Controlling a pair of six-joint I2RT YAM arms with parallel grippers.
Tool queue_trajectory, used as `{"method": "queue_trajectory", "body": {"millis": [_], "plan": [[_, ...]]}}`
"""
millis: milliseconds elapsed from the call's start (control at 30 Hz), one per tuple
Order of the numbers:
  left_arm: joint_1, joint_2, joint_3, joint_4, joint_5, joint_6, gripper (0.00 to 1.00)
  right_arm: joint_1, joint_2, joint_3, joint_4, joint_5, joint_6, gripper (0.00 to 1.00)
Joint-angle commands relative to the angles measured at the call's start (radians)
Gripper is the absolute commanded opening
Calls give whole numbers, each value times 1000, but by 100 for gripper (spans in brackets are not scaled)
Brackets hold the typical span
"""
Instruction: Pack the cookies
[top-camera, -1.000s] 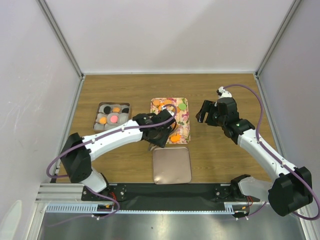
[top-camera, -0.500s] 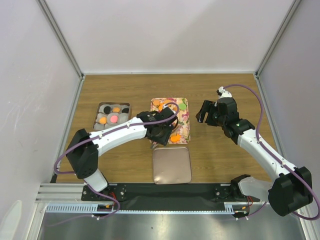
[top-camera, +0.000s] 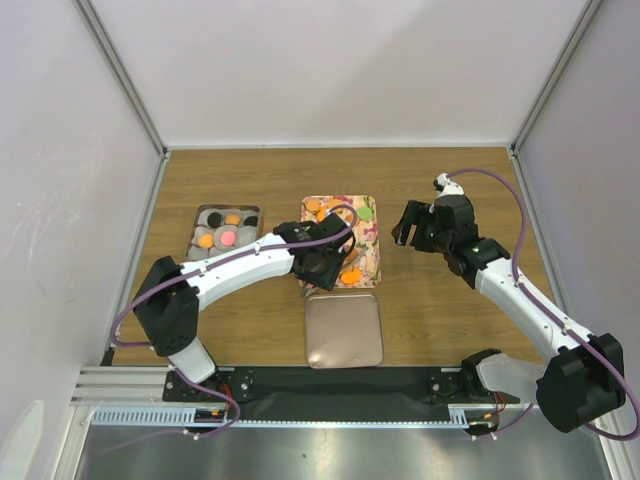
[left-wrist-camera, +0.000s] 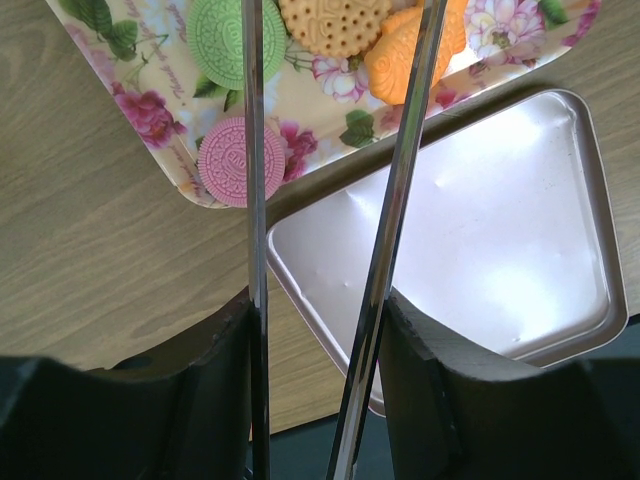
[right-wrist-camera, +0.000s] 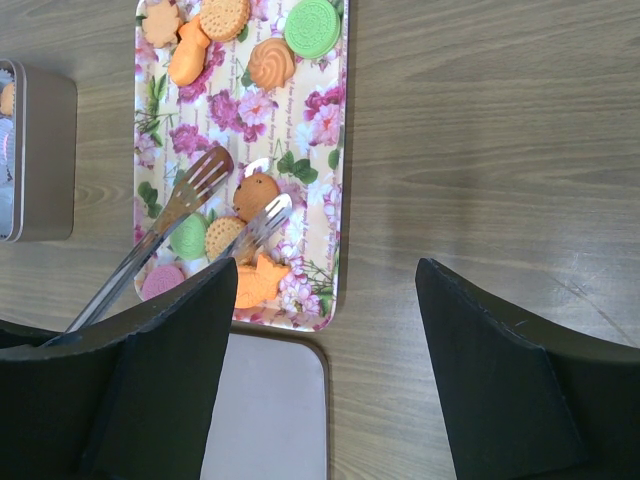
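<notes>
Cookies lie on the floral tray (top-camera: 372, 262): green (right-wrist-camera: 312, 27), orange fish-shaped (right-wrist-camera: 262, 280), pink (right-wrist-camera: 160, 282) and brown (right-wrist-camera: 257, 192). My left gripper (top-camera: 322, 262) is shut on metal tongs (left-wrist-camera: 254, 200). The tongs' forked tips (right-wrist-camera: 262, 218) stand apart over the tray, on either side of the brown cookie and near a round biscuit; I cannot tell whether they touch them. The left wrist view shows pink (left-wrist-camera: 230, 160) and green (left-wrist-camera: 235, 40) cookies. My right gripper (top-camera: 410, 225) is open and empty, above the bare table to the right of the tray.
A metal tin (top-camera: 250, 212) with paper cups and several cookies stands to the left of the tray. The plain square lid (top-camera: 344, 330) lies just in front of the tray, also in the left wrist view (left-wrist-camera: 480, 260). White walls enclose the wooden table.
My left gripper with the tongs has moved a little farther over the tray's near end. The right arm has not moved.
</notes>
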Motion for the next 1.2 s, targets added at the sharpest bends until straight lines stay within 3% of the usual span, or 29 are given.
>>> {"method": "queue_trajectory", "body": {"millis": [0,600,1167], "plan": [[7,5,-5,30,8,17,51,-4,-19,31,13,5,-8,78],[25,9,-2,28,8,28,40,-4,-19,31,16,2,-6,78],[122,-93,64,-1,-27,55,40,-3,-16,31,16,10,-8,78]]}}
